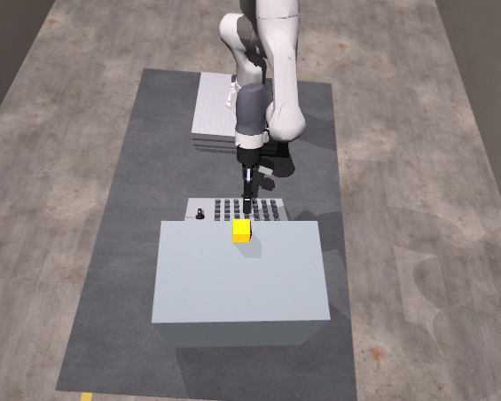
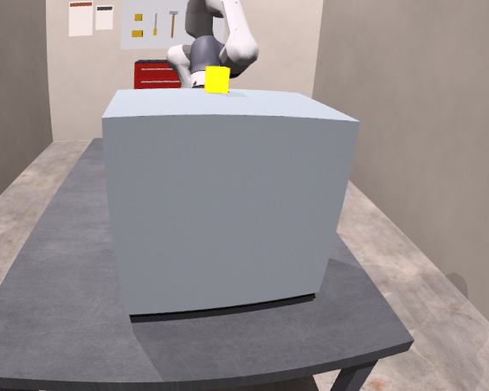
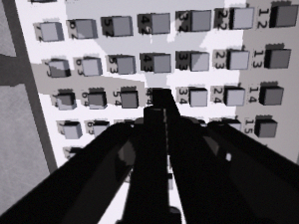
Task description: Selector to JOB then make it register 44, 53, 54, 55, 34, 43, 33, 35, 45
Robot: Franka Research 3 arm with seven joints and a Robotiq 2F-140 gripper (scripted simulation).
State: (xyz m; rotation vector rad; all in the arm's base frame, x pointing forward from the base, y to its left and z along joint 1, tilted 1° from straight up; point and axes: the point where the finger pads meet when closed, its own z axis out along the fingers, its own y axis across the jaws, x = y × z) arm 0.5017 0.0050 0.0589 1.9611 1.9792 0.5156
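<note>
The pincer (image 1: 247,208) (image 3: 160,103) is shut narrow with nothing between its fingers, pointing down at the middle of the key panel (image 1: 207,205) (image 3: 140,44). In the wrist view its dark tip covers the spot beside the printed 44; whether it touches the key there cannot be told. On the panel, keys 54 (image 3: 130,98) and 34 (image 3: 198,97) flank that tip, while 53 (image 3: 126,65), 43 (image 3: 161,63) and 33 (image 3: 199,61) sit in the adjacent row. The black selector (image 1: 199,214) stands at the panel's left end as the top view shows it; its setting is too small to read. A large pale box (image 1: 240,275) (image 2: 230,208) stands at the panel's side away from the arm (image 1: 286,80) (image 2: 239,30), hiding part of the panel from above. A yellow block (image 1: 241,231) (image 2: 217,80) appears over the box's panel-side edge.
</note>
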